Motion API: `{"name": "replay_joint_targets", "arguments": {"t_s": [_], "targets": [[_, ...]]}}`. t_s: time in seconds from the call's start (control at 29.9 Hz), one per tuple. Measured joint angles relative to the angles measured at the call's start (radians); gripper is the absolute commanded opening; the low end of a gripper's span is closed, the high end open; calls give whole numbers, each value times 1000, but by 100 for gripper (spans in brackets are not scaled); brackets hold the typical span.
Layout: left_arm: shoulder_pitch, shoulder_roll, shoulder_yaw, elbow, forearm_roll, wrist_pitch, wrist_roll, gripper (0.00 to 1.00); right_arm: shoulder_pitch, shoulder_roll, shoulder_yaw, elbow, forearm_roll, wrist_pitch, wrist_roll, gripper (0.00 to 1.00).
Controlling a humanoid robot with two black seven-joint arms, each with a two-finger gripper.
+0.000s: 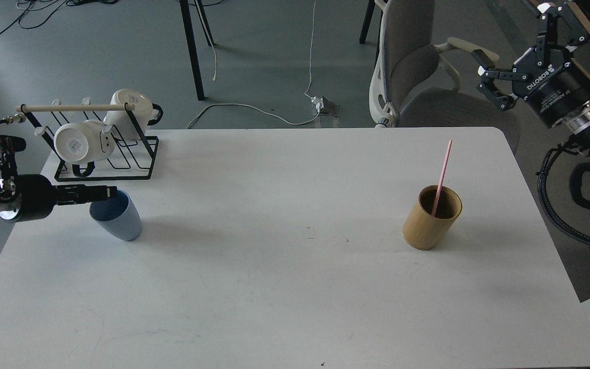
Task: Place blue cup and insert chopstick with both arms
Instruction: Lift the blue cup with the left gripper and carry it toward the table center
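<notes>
Two arms divide the work. The left gripper [106, 193] reaches in slanting down from the left, clenched on the rim of the blue cup [117, 221] at the table's [295, 287] left edge. The chopstick [442, 177] leans in the wooden cylinder [430, 218]. The right gripper [487, 77] hangs spread, well off the table.

One head view looks forward and down over the white table [285, 287]

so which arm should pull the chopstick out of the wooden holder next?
Right, probably. The right gripper hangs open off the table's right edge, on the side where the chopstick stands in the wooden holder. The left gripper is at the blue cup, far left.
</notes>
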Motion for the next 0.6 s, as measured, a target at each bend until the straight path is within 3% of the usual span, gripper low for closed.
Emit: {"name": "replay_joint_targets", "arguments": {"t_s": [0.23, 0.6], "targets": [[10, -41, 0, 84, 0, -1, 0, 68, -11, 0, 0, 1, 0, 0, 0, 99], [22, -56, 1, 89, 0, -3, 0, 48, -26, -4, 3, 0, 0, 0, 0, 99]]}}
